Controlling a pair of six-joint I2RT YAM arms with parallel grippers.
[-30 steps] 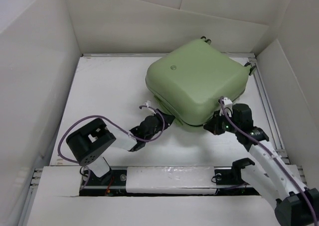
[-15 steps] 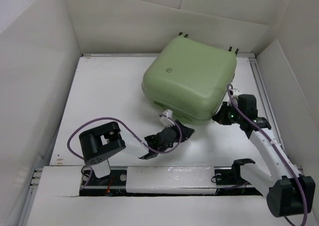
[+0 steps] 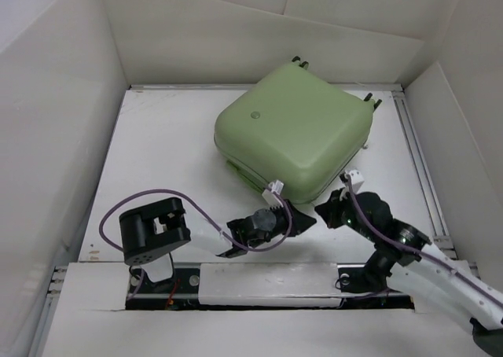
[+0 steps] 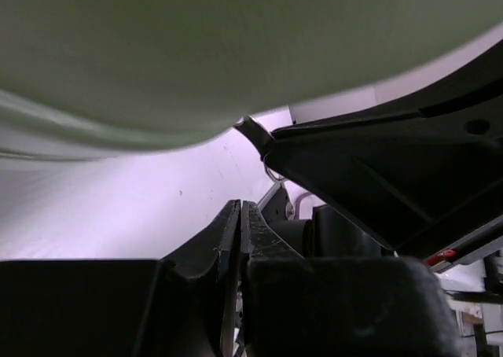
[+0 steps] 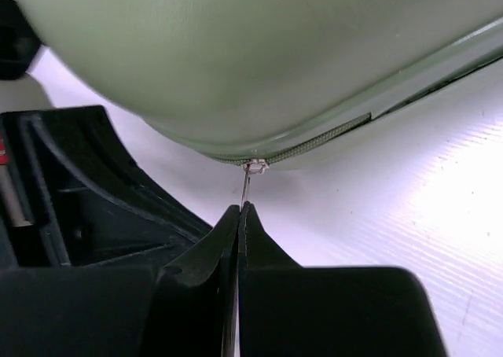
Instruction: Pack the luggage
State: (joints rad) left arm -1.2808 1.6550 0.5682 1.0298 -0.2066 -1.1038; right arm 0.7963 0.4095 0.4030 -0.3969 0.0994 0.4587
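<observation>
The luggage (image 3: 299,129) is a pale green hard-shell suitcase lying shut and flat on the white table, with its round badge (image 3: 255,115) facing up and its wheels (image 3: 299,59) at the far side. It fills the top of both wrist views (image 4: 196,50) (image 5: 236,50). My right gripper (image 3: 321,209) (image 5: 240,207) is at the near corner, shut on the thin metal zipper pull (image 5: 247,182) hanging from the zipper line. My left gripper (image 3: 308,219) (image 4: 240,204) sits just beside it, shut with nothing between its fingers.
White cardboard walls (image 3: 71,97) enclose the table on the left, back and right. A metal rail (image 3: 424,168) runs along the right edge. The arm bases and a white strip (image 3: 267,282) lie along the near edge.
The luggage has slid and turned towards the left. My right gripper has stayed at the near corner with the pull. The left gripper moved right and closed.
</observation>
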